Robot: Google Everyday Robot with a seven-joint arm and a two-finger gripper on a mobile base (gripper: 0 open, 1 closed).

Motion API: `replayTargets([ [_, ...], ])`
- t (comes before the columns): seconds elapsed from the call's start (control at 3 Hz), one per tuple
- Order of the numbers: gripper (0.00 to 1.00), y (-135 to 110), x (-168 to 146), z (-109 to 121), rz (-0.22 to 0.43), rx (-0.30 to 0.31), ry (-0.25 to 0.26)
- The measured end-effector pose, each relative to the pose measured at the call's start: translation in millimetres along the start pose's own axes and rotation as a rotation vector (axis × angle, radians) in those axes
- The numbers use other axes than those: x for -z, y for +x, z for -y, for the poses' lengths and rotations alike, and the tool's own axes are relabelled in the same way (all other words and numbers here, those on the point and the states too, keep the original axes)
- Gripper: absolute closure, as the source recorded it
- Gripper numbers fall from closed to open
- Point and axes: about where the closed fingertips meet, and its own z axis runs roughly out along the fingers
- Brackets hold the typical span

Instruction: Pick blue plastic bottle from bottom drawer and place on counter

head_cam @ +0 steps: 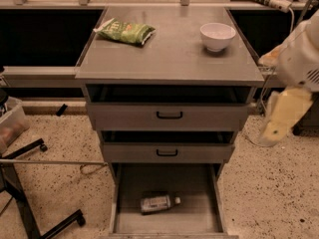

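Note:
The blue plastic bottle [158, 202] lies on its side on the floor of the open bottom drawer [194, 218], cap pointing right. The counter [169, 54] is the grey top of the cabinet, above the two shut drawers. My gripper [273, 129] hangs at the right of the cabinet, level with the upper drawers, on the white and pale yellow arm [299, 59]. It is well above and to the right of the bottle and touches nothing.
A green snack bag [124, 32] lies at the counter's back left and a white bowl [217, 36] at its back right. Two drawers with black handles [169, 115] sit above. A black stand's legs [30, 203] are on the floor at left.

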Motion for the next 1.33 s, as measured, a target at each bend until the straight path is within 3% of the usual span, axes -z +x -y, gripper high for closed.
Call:
replayTargets([
  [0.33, 0.0, -10, -89, -19, 0.084, 0.024, -0.08],
  [0.67, 0.0, -14, -164, -28, 0.151, 0.034, -0.12],
  [1.33, 0.0, -14, -175, -32, 0.171, 0.026, -0.122],
])
